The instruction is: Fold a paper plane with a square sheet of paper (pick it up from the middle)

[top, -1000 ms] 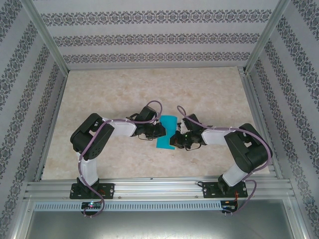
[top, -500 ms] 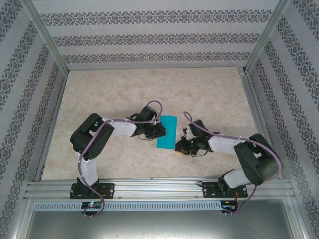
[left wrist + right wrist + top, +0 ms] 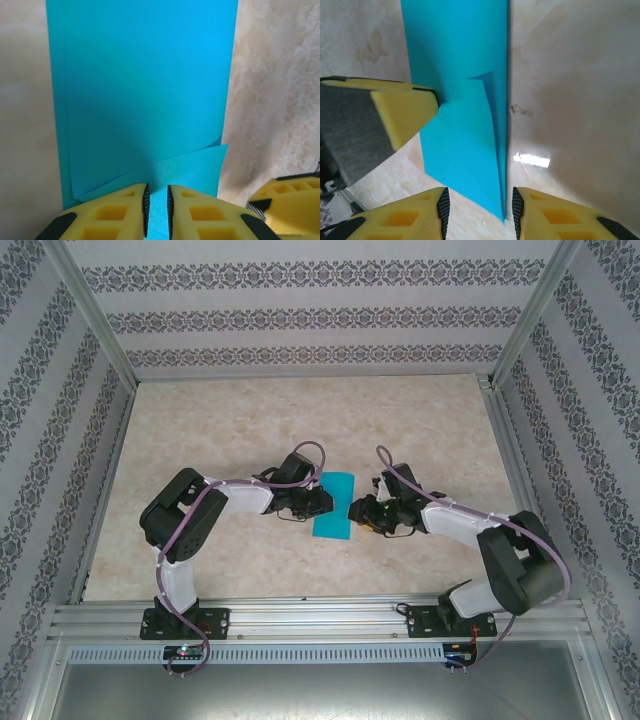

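Top external, table: pale marbled table [image 3: 250, 420], patterned walls [image 3: 300, 320] on three sides, metal rail [image 3: 320, 620] along the near edge.
Top external, square sheet of paper: teal-blue square sheet of paper [image 3: 334, 502], folded to a narrow rectangle. It lies flat near the middle of the table, between the two arms, with its long sides running away from the bases.
Top external, left end effector: the left end effector [image 3: 318, 503] is at the sheet's left long edge. The finger gap is too small to read here.
Top external, right end effector: the right end effector [image 3: 354, 510] is at the sheet's right long edge, towards the near corner. The gap is not readable here.
Left wrist, square sheet of paper: layered strip [image 3: 145, 90] stretching away from the camera. A loose flap lies slantwise across its near end, and bare table shows on both sides.
Left wrist, left end effector: the yellow fingers [image 3: 112, 215] with black pads are drawn almost together, with only a thin slit between them. The tips are over the sheet and teal shows in the slit. Whether the paper is pinched cannot be told.
Left wrist, right end effector: one yellow finger [image 3: 292, 197] shows at the lower right, near the sheet's corner.
Right wrist, square sheet of paper: long strip [image 3: 460, 60] with a triangular flap folded over it. Its pointed near corner reaches into the gap between the fingers, nearer the right-hand pad.
Right wrist, right end effector: the fingers [image 3: 405, 217] stand partly apart with a pad on either side of the corner. Nothing is clamped.
Right wrist, left end effector: one yellow finger [image 3: 402, 112], grey-backed, has its tip just inside the sheet's left edge.
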Controlling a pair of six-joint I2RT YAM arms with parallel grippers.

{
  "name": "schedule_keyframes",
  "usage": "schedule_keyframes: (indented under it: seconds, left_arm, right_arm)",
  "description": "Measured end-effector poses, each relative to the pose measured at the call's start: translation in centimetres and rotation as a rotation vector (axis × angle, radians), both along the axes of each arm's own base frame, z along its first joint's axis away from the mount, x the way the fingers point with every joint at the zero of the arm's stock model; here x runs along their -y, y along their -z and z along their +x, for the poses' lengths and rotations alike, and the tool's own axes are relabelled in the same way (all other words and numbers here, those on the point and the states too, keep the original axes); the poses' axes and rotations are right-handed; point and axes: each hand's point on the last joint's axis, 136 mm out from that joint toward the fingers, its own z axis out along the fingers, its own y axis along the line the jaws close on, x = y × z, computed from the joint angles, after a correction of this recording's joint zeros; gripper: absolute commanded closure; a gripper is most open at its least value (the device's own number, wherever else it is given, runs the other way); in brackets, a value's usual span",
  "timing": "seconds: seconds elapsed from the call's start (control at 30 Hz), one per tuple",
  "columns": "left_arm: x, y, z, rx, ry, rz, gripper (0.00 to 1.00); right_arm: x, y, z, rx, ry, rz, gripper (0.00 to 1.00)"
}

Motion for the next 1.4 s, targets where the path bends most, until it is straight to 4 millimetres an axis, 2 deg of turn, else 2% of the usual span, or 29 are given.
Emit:
schedule_keyframes:
  seconds: [0.17, 0.3, 0.7, 0.9, 1.07, 1.23, 1.3, 1.4]
  left_arm:
    - [-0.1, -0.1, -0.1, 0.001, 0.005, 0.004, 0.76]
    - [-0.1, -0.1, -0.1, 0.004, 0.007, 0.004, 0.76]
    - [0.0, -0.2, 0.0, 0.005, 0.008, 0.003, 0.74]
    - [0.1, -0.9, 0.2, 0.018, 0.006, 0.0, 0.68]
    - [-0.6, -3.4, 0.8, 0.079, -0.025, 0.013, 0.65]
    - [-2.6, -8.4, 1.5, 0.219, -0.108, 0.027, 0.61]
    - [-3.8, -10.0, 1.4, 0.267, -0.142, 0.041, 0.6]
    - [-5.7, -11.8, 1.2, 0.326, -0.194, 0.07, 0.58]
  right_arm:
    - [-0.4, 1.2, 0.4, -0.034, -0.004, -0.003, 0.58]
    - [-0.8, 1.9, 0.6, -0.049, -0.01, 0.01, 0.63]
    - [-2.0, 1.4, 1.6, -0.023, -0.013, 0.078, 0.71]
    - [-2.5, 1.1, 2.1, 0.002, -0.021, 0.105, 0.79]
    - [-2.9, 0.8, 2.2, 0.012, -0.034, 0.133, 0.88]
    - [-2.8, 0.0, 1.9, 0.027, -0.056, 0.131, 0.92]
    - [-2.5, -1.1, 1.7, 0.05, -0.07, 0.112, 0.93]
    - [-1.7, -3.8, 2.2, 0.125, -0.082, 0.048, 0.93]
